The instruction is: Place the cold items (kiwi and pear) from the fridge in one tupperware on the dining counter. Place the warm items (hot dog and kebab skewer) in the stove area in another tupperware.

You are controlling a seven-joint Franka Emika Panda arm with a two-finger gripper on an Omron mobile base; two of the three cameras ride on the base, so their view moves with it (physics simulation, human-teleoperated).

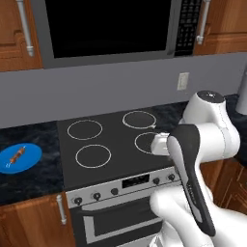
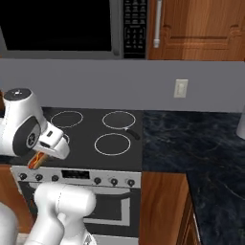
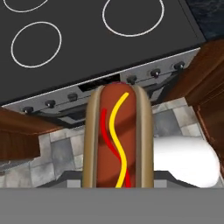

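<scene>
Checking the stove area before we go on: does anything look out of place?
Nothing is spilled or damaged. The hot dog is held in the end effector above the stove's front edge, and the kebab skewer lies on its blue plate on the counter.

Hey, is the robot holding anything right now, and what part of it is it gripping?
Yes: the gripper holds the hot dog, lifted over the stove's front edge. The hold is at the near end of the bun; the exact contact spots are hidden.

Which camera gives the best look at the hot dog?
The hand view: the hot dog sits close up, bun and sauce stripes clear. The right base view shows just an end of it under the hand. In the left base view the arm covers it.
</scene>
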